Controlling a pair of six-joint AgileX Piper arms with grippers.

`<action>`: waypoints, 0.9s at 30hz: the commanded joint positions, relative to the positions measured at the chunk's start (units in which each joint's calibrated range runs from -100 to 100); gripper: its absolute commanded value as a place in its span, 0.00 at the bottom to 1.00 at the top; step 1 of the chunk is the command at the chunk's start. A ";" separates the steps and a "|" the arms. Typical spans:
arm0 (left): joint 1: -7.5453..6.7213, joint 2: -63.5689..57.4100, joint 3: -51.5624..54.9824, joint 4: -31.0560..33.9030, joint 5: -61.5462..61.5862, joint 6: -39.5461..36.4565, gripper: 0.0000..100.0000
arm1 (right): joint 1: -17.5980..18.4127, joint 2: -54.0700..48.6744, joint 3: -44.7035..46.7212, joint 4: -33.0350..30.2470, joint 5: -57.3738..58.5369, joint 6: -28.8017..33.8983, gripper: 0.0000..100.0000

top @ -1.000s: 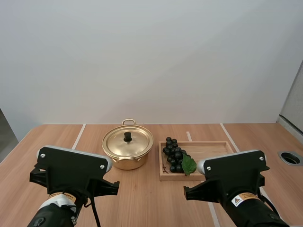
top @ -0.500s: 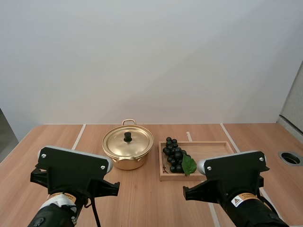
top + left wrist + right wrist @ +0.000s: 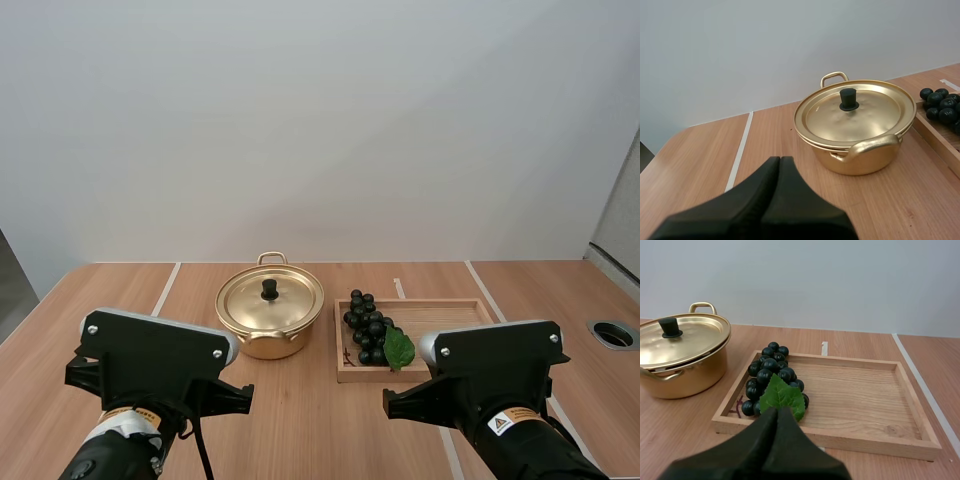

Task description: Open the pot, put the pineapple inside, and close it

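The pot [image 3: 270,320] stands at the centre of the table [image 3: 120,290] in the high view, its lid [image 3: 270,298] seated flat with the black knob [image 3: 270,289] upright in the middle. Just to its right, not touching, lies the tray [image 3: 450,315]; a bunch of grapes [image 3: 368,328] with a green leaf sits at the tray's left end, and the rest of the tray is bare wood. No pineapple is to be seen; the grapes are the only fruit on hand, so I take them to be what the task means.

Both arms hang low at the bottom of the high frame, well short of the pot and tray. In the left wrist view the left gripper [image 3: 780,161] is clenched on nothing, its fingers pressed into one dark wedge aimed toward the pot. The right gripper [image 3: 777,411] is likewise closed and empty, pointing at the leaf on the grapes.

As things lie, the fruit is on the tray and the pot is shut, so the putting-in is not done. Getting the grapes inside calls for a gripper to part its fingers, take the knob squarely from above and lift the lid straight up, and for the grapes to be gripped gently near the stem.
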State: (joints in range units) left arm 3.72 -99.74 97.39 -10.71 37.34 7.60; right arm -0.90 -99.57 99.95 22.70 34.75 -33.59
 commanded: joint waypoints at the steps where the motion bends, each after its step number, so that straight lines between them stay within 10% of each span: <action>1: 0.09 -0.26 0.18 -0.15 -1.40 0.01 0.00 | 0.07 -0.43 0.05 0.27 -0.28 0.07 0.00; 27: 0.09 -0.26 0.18 -0.15 -1.40 0.01 0.00 | 0.07 -0.43 0.05 -13.02 -2.96 9.58 0.00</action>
State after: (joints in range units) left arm 3.72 -99.74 97.39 -10.71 37.34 7.60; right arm -0.90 -99.57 100.00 10.90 31.74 -24.36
